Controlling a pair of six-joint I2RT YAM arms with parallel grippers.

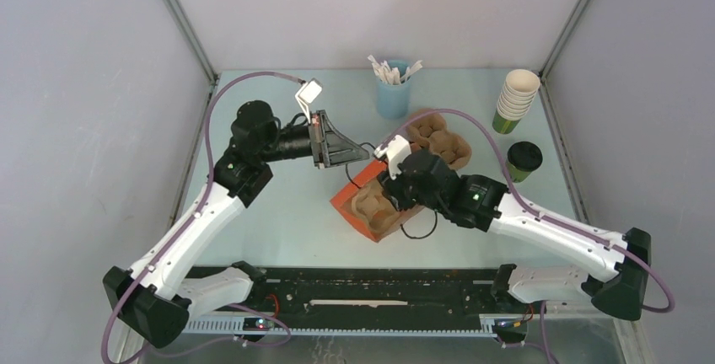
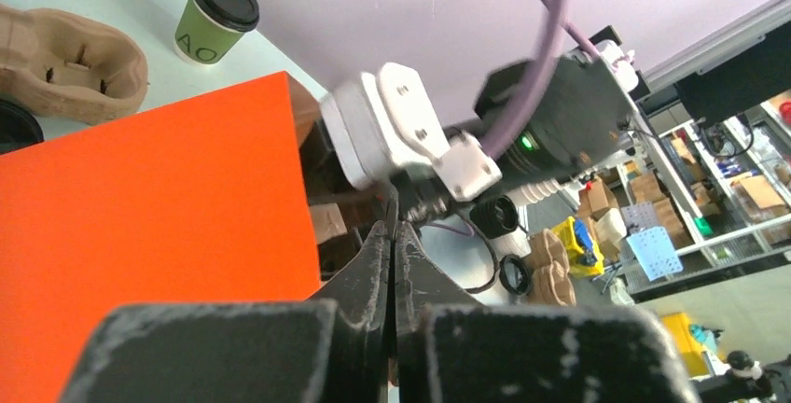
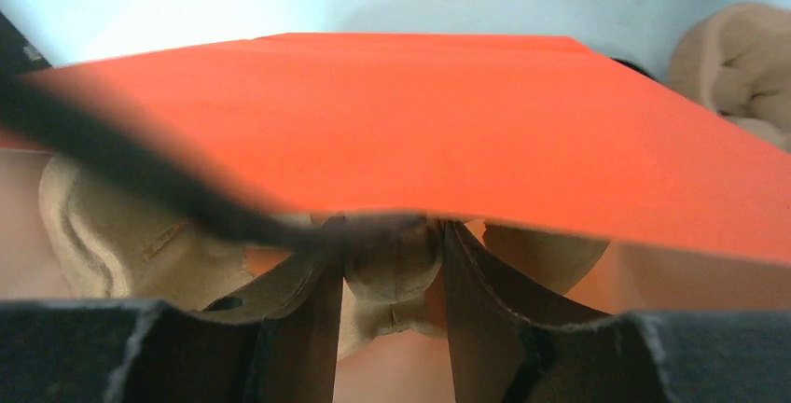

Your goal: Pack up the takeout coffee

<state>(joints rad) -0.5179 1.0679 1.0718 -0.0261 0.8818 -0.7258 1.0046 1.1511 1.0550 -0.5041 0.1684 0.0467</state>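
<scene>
Top view. Right gripper (image 1: 389,189) is down in the mouth of the orange paper bag (image 1: 347,198), over the pulp carrier (image 1: 371,206) lying inside it. Left gripper (image 1: 358,155) sits just beyond the bag's far edge, across from the right hand. The takeout coffee (image 1: 524,160) stands upright on the table, lid on, well out to the right hand's right and clear of both carrier and bag.

Left wrist view. Fingers pressed flat together, no gap. The orange wall lies just to their left. They do not pinch any of it.

Right wrist view. Jaws about half closed, one finger on each side of the carrier's centre post, gripping it. The bag's upper flap hangs low ahead of the fingers.

Judgement: the carrier is being seated in the bag and the cup is not yet packed. To do it well, keep the carrier level, mind the sagging flap, and leave a hollow facing up for the cup.
</scene>
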